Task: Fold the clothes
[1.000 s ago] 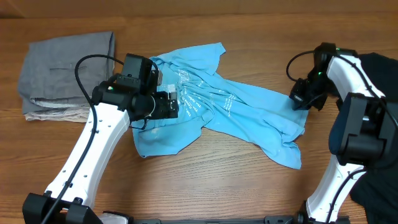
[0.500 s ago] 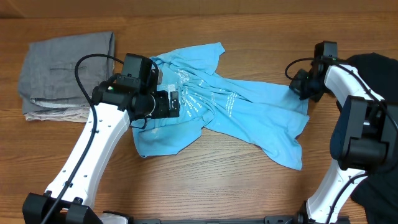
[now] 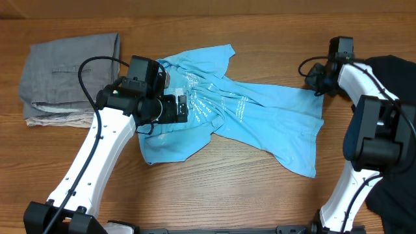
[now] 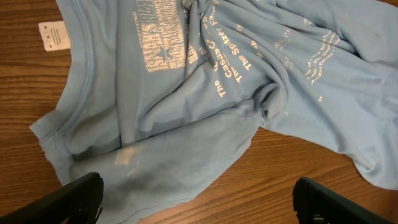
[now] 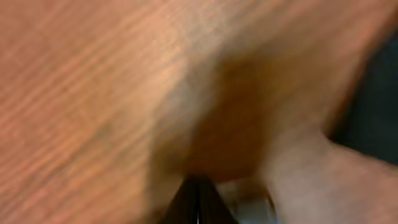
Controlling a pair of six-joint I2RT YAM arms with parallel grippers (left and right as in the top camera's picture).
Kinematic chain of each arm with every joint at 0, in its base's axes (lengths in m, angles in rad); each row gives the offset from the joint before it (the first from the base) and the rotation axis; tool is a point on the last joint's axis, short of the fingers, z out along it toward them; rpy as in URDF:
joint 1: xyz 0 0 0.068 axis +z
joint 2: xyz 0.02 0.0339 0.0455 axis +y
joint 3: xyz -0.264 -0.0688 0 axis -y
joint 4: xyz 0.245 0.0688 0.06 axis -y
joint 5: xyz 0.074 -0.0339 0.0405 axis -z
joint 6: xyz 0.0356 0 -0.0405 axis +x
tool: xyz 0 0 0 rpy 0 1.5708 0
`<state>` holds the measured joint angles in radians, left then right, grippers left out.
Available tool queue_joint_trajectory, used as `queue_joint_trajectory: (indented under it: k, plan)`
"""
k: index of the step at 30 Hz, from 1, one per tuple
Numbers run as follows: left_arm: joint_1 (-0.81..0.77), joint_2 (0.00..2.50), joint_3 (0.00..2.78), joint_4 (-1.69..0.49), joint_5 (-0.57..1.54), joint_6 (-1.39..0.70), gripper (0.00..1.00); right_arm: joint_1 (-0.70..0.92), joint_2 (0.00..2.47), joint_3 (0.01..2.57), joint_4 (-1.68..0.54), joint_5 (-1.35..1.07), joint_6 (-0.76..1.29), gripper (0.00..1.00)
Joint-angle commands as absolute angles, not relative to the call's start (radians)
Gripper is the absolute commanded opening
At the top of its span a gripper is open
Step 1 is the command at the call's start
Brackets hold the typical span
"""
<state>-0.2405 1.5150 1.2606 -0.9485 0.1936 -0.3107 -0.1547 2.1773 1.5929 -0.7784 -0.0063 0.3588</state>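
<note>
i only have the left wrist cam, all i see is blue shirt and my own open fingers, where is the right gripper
observer: the right gripper is at the far right of the table, at the far right corner of the light blue T-shirt, jaws shut.
operator: is it holding the shirt
observer: cannot tell. The right wrist view is blurred and shows only table, with no blue cloth at the tips.
operator: where is the other piece to fold
observer: a black garment lies at the table's right edge, partly out of frame, behind the right arm.
</note>
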Motion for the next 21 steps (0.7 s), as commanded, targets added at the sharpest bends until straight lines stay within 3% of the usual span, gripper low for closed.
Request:
queue_joint_trajectory:
  k: [1, 5, 8, 21]
  plan:
    - [-0.242, 1.520, 1.259, -0.945, 0.199, -0.303, 1.00, -0.154, 2.165, 1.801, -0.957, -0.010, 0.340, 0.04]
    - [-0.242, 1.520, 1.259, -0.945, 0.199, -0.303, 1.00, -0.151, 2.165, 1.912, -1.173, -0.094, 0.340, 0.04]
    - [-0.242, 1.520, 1.259, -0.945, 0.199, -0.303, 1.00, -0.135, 2.168, 1.860, -1.241, -0.117, 0.341, 0.04]
    - [-0.242, 1.520, 1.259, -0.945, 0.199, -0.303, 1.00, -0.084, 2.169, 1.478, -0.928, -0.072, 0.373, 0.04]
